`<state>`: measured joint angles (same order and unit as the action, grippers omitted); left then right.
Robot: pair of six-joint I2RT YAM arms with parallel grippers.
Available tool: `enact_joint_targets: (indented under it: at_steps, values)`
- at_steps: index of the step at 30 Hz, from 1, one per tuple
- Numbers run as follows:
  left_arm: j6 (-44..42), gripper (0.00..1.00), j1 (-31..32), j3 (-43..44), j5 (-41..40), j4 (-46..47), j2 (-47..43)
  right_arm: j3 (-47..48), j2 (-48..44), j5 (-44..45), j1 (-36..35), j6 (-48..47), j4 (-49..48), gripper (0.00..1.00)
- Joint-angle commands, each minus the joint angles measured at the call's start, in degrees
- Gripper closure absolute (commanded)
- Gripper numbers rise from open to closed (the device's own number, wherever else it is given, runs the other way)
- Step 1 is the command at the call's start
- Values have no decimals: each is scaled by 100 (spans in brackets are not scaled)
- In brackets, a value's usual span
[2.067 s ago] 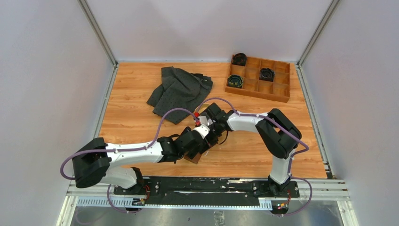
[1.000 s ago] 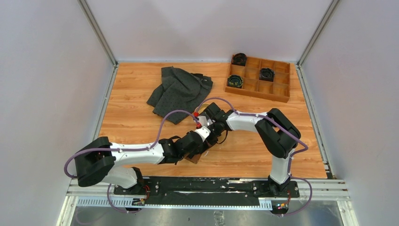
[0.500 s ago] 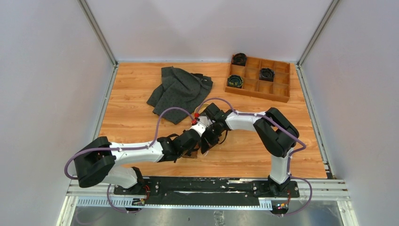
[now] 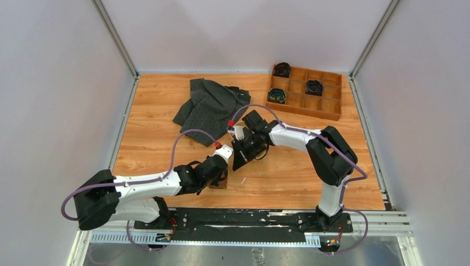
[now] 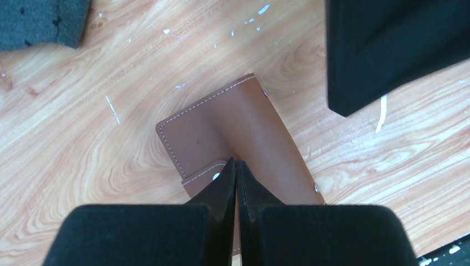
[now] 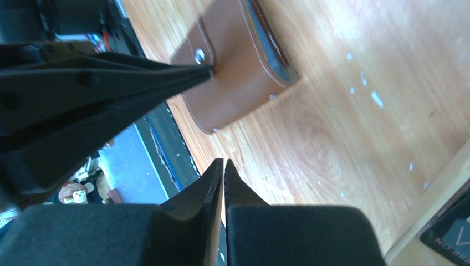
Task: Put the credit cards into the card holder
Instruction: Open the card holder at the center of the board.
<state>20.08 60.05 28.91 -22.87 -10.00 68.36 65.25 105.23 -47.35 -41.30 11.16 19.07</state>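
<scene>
Card holder (image 4: 219, 184) lies closed on the wooden table (image 4: 288, 177). The left gripper (image 4: 221, 178) is down on it, the right gripper (image 4: 240, 159) is just beyond it, and a grey cloth (image 4: 213, 108) lies well beyond.

Left wrist: the left gripper (image 5: 236, 162) is clamped tight, its tips touching the flap of the card holder (image 5: 238, 122). Whether any leather is nipped between them, I cannot tell.

Right wrist: the right gripper (image 6: 223, 163) is pinched together on nothing, apart from the card holder (image 6: 238, 72). Thin edges of clear plastic sleeves show along one side of the card holder.
</scene>
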Motion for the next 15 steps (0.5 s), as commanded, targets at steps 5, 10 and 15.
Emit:
enact_joint_targets:
  at_steps: [5, 10, 15]
  values:
    - [431, 100, -38, -335, 26, 159, -476, 746, 651, -652, -7, 802, -339, 91]
    - [466, 100, -38, -437, 46, 264, -615, 935, 1079, -529, -234, 943, -395, 92]
    - [479, 100, -42, -482, 48, 299, -656, 1091, 1386, -477, -306, 1041, -437, 93]
